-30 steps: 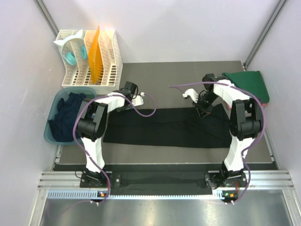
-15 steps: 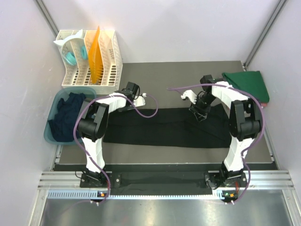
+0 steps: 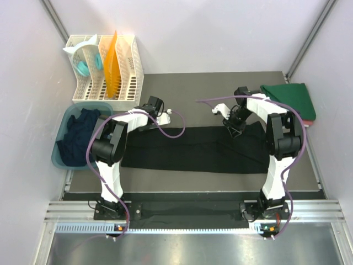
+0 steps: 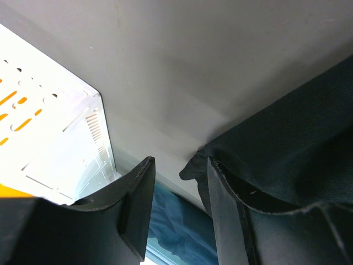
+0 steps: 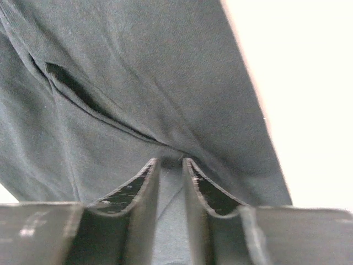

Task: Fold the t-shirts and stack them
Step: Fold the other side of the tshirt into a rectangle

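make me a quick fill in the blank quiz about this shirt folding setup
1. The t-shirt stretched out across the table is ____.
2. The folded shirt at the table's far right corner is dark ____.
3. The tub of dark clothes sits off the table's ____ side.
4. The white rack holds an upright ____ sheet.
Missing words: black; green; left; orange.

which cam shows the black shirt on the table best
The top external view: the black t-shirt shows whole there, laid out as a long strip. The left wrist view catches only one edge of it, and the right wrist view only a close-up patch of creased cloth.
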Robot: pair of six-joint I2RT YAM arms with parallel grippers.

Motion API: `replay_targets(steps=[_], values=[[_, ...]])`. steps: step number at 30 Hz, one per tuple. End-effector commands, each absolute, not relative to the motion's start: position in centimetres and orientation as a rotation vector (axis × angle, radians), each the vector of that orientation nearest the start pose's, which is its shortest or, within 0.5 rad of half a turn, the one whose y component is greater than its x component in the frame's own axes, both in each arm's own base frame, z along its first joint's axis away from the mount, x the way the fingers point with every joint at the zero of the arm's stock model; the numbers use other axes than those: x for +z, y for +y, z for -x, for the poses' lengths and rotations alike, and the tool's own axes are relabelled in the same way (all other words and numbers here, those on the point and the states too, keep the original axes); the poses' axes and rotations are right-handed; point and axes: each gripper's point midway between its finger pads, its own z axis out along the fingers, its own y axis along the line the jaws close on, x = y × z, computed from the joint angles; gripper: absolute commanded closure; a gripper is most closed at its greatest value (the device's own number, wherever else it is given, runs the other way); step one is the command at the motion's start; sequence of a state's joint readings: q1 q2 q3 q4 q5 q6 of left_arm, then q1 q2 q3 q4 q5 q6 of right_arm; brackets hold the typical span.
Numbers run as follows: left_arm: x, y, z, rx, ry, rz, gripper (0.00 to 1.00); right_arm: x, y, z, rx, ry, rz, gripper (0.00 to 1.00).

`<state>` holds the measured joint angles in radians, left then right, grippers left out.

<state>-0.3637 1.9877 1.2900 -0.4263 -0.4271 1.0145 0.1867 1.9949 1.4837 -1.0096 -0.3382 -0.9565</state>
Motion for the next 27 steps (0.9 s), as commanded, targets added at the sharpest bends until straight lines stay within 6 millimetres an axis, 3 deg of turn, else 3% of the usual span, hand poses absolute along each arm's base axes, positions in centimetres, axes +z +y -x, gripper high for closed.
replay_targets(steps=[1, 8, 9, 10, 11, 14, 27], values=[[4.5, -6.4, -44.5, 0.737, 2.188, -1.606, 0.52, 4.8, 10.0, -36.1, 0.452, 2.411, 1.576, 0.84], [4.4, -6.6, -44.9, 0.735, 2.187, -1.6, 0.51, 6.2, 9.8, -35.9, 0.428, 2.389, 1.581, 0.98], [4.5, -6.7, -45.0, 0.735, 2.185, -1.601, 0.51, 6.3, 9.8, -36.0, 0.415, 2.386, 1.581, 0.95], [4.5, -6.7, -45.0, 0.732, 2.185, -1.601, 0.51, 6.3, 9.4, -36.2, 0.391, 2.393, 1.582, 0.78], [4.5, -6.7, -45.1, 0.733, 2.183, -1.602, 0.51, 6.5, 9.2, -36.3, 0.37, 2.389, 1.579, 0.7], [4.4, -6.7, -45.0, 0.732, 2.187, -1.603, 0.51, 6.7, 8.8, -36.4, 0.344, 2.384, 1.577, 0.58], [4.3, -6.9, -44.9, 0.728, 2.189, -1.595, 0.52, 4.6, 7.8, -36.4, 0.373, 2.443, 1.539, 0.59]])
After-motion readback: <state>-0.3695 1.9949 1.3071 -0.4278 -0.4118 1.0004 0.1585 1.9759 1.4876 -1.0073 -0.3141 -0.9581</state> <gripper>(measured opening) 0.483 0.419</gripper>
